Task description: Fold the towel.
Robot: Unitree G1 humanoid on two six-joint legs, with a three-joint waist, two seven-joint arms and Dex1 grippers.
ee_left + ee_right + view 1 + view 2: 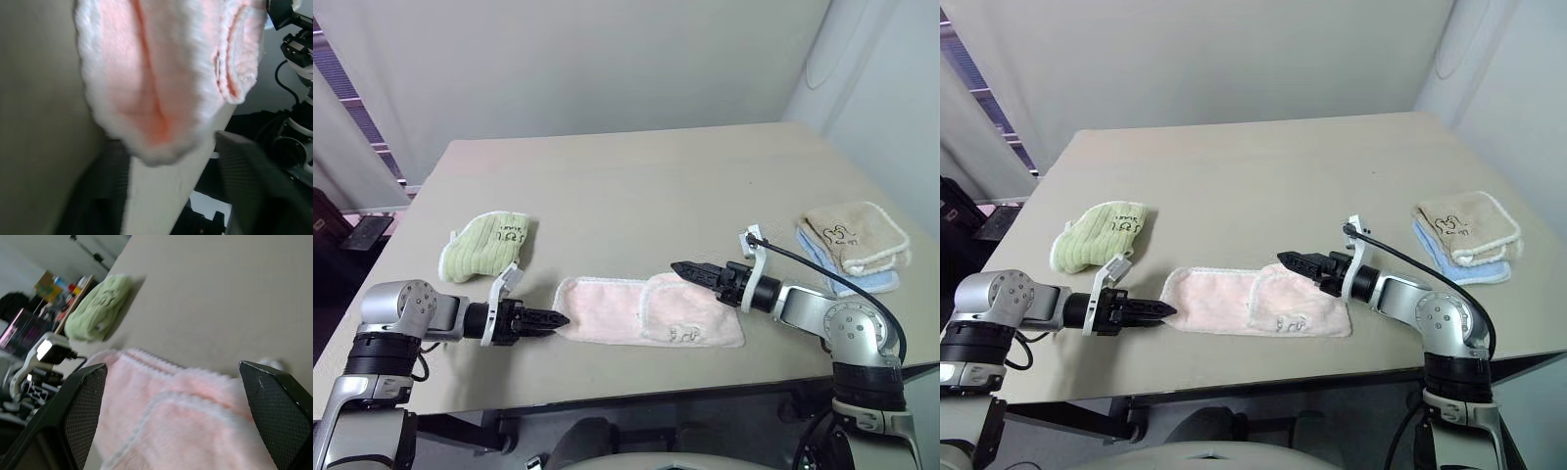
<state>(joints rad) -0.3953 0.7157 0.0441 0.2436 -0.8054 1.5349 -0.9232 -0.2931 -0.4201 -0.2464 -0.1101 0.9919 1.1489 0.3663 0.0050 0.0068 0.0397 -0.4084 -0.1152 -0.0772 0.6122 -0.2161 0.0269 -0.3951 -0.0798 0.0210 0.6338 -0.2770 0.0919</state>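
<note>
The pale pink towel [607, 311] lies flat near the table's front edge, its right end folded over onto itself with a small print showing. My left gripper [560, 318] lies low on the table at the towel's left end. In the left wrist view its fingers [254, 191] stand apart, with the towel's end [151, 98] just ahead of them. My right gripper [683, 268] hovers over the folded right part, pointing left. Its fingers [80, 411] are spread wide above the towel [186, 426] and hold nothing.
A light green folded towel [487, 245] lies behind the left gripper. At the table's right edge a beige towel [854, 235] sits on a blue one [879, 282]. The beige table [636, 176] stretches away behind, and its front edge runs just below the pink towel.
</note>
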